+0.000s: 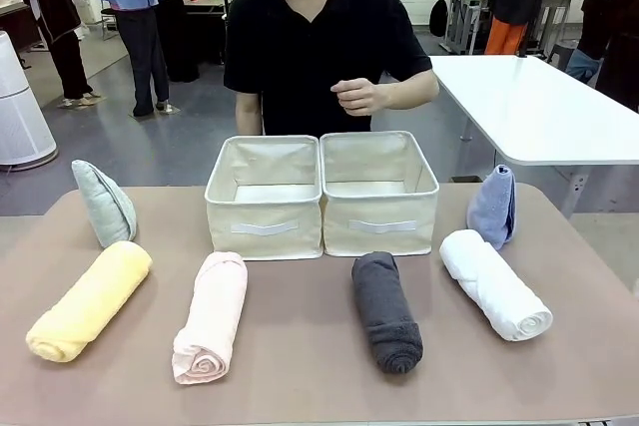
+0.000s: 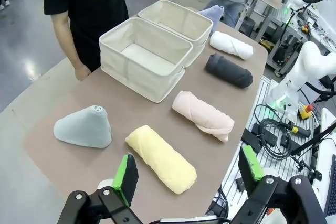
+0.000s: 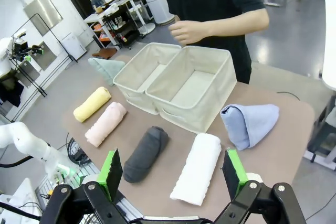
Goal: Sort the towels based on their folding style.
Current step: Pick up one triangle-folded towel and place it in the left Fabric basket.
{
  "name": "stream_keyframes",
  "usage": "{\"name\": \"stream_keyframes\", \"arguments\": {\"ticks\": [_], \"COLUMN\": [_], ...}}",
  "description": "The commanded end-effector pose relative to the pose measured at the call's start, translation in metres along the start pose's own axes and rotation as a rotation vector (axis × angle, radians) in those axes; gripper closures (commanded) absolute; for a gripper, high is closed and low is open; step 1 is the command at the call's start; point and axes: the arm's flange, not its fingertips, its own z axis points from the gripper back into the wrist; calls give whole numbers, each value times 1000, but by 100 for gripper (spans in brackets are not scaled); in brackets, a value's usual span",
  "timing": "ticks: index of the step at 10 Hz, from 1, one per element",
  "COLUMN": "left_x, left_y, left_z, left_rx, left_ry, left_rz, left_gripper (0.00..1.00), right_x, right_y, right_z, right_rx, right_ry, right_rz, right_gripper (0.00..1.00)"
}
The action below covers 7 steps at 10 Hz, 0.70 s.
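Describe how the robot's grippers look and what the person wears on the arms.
The left gripper and right gripper are both black, with visible bolts and bright green pads on the fingers. The person wears a black short-sleeved shirt.

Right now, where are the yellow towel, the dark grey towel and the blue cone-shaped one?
yellow towel (image 1: 90, 301), front view, middle of the roll.
dark grey towel (image 1: 385, 311), front view, middle of the roll.
blue cone towel (image 3: 249, 124), right wrist view, middle of its side.

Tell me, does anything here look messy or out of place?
Nothing stands out. The yellow roll, pink roll, dark grey roll and white roll lie in a row; the mint cone and blue cone flank the two upright, empty bins.
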Motion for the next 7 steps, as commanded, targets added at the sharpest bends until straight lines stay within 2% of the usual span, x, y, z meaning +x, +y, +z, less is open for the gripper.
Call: {"name": "stream_keyframes", "arguments": {"ticks": [1, 7], "left_x": [1, 1], "left_y": [0, 0], "left_z": [1, 1], "left_rx": [-13, -13], "left_ry": [-19, -19], "left_rz": [-22, -22], "left_gripper": [0, 0], "right_x": [1, 1], "right_y": [-1, -1], "right_z": [-2, -2], "right_rx": [10, 10], "right_ry": [-12, -12], "right_rz": [8, 8], "right_gripper": [0, 0]}}
